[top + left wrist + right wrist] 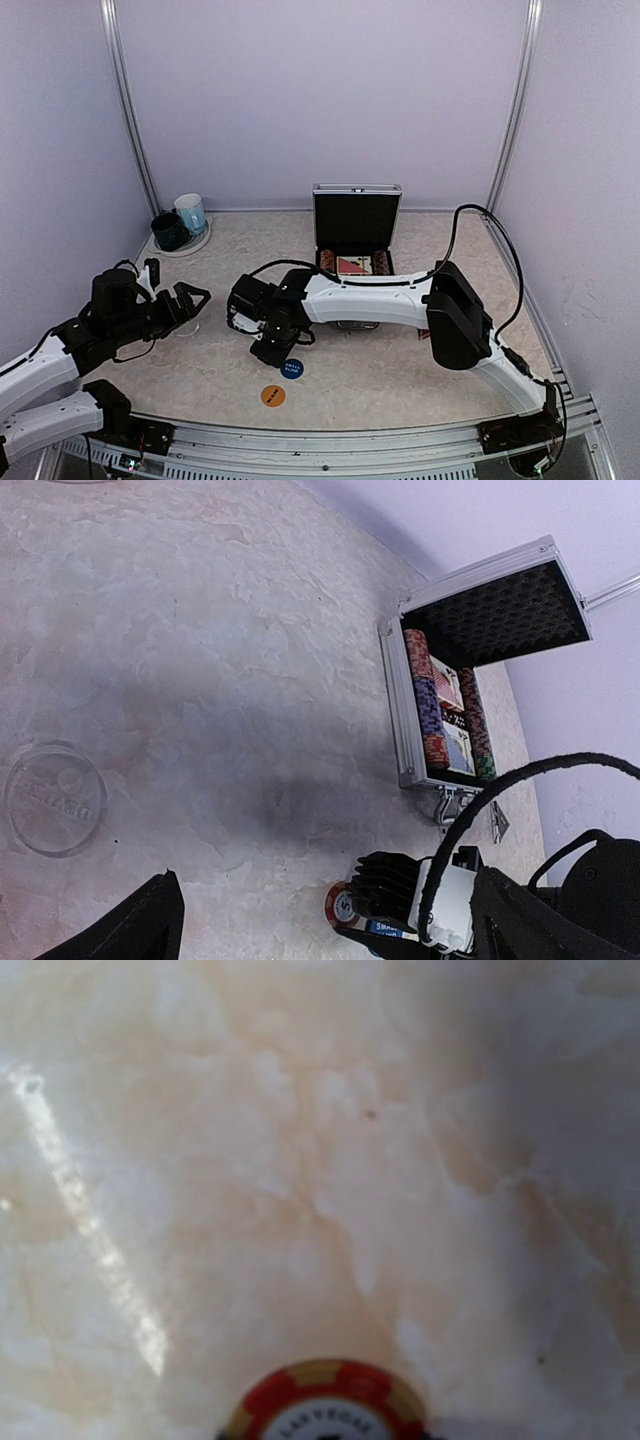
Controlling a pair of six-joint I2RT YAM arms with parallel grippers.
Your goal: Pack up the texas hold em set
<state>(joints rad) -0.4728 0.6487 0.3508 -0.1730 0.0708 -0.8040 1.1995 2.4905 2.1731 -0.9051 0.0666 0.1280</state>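
Red-and-cream poker chip (325, 1410) sits clamped in the right gripper (267, 345), low over the marbled table (400, 370), apart from the open silver aluminium case (357, 215). Carry it level, then lower it beside the chip rows. The left gripper (188, 298) hangs spread, holding nothing.

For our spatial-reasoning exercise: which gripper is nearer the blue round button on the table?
Right. The right gripper, holding a poker chip, hangs just beside the blue button. The left gripper sits open well off to its left.
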